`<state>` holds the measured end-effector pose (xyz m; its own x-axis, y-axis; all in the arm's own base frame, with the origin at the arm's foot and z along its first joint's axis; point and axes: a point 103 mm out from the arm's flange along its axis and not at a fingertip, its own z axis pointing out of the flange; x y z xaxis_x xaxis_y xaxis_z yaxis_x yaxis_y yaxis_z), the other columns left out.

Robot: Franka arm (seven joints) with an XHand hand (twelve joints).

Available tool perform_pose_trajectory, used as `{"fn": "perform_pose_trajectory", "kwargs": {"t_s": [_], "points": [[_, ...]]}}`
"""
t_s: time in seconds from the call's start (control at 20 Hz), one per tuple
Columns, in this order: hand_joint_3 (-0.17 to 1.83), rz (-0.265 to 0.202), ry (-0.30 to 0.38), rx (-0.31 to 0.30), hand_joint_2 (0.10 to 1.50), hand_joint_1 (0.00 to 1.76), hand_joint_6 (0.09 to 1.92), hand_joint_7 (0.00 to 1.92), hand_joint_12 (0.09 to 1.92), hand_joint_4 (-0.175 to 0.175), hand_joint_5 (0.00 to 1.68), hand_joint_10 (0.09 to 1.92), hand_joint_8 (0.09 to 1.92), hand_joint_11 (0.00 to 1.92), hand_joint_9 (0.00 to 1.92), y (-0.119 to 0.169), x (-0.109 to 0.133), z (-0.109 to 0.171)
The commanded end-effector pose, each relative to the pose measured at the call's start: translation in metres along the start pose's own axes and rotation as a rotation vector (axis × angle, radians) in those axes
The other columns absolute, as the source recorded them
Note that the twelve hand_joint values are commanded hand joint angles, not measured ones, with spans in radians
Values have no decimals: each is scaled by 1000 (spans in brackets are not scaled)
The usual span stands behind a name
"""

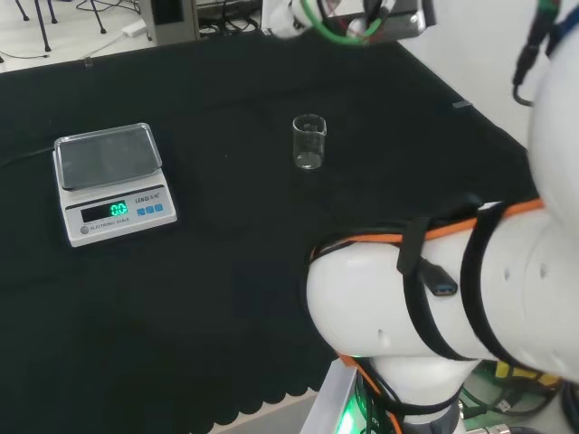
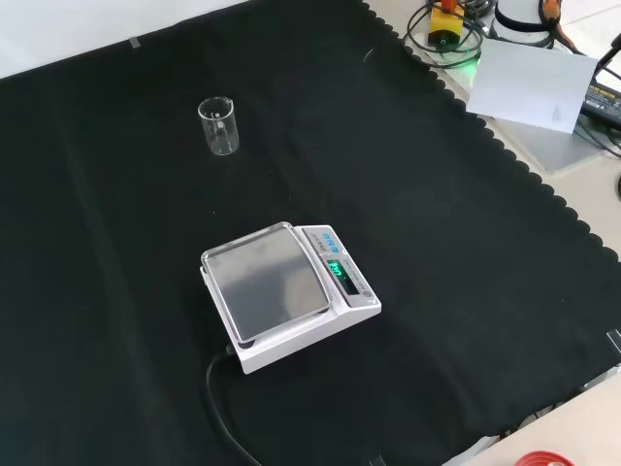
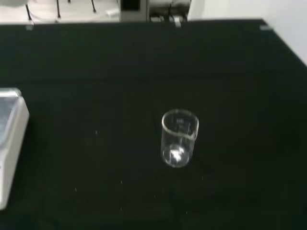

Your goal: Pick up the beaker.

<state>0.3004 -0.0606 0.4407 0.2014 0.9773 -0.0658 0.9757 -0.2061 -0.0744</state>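
Note:
A small clear glass beaker (image 1: 308, 142) stands upright and alone on the black cloth, right of the scale in the head view. The front view has the beaker (image 2: 218, 125) at the upper left, well beyond the scale. From the wrist, the beaker (image 3: 179, 138) appears a little ahead and looks empty. The arm's far end, with a green cable, hangs high above the cloth at the head view's top edge, well clear of the beaker. Nothing touches the beaker.
A white digital scale (image 1: 110, 181) with a grey pan and a lit green display sits at the head view's left; the scale (image 2: 286, 291) has a black cord trailing off it. Cables and a white sheet (image 2: 532, 85) lie off the cloth's edge.

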Motion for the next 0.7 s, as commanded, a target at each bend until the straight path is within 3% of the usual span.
{"fn": "perform_pose_trajectory", "kwargs": {"t_s": [0.05,0.35,0.7], "points": [[184,41,-11,61,699,594,87,170,1590,56,129,818,654,0,313,32,20,56],[182,97,24,91,697,596,87,148,1588,61,113,815,647,0,299,54,10,86],[180,175,33,75,695,595,87,119,1572,66,96,822,644,0,282,100,-11,108]]}}
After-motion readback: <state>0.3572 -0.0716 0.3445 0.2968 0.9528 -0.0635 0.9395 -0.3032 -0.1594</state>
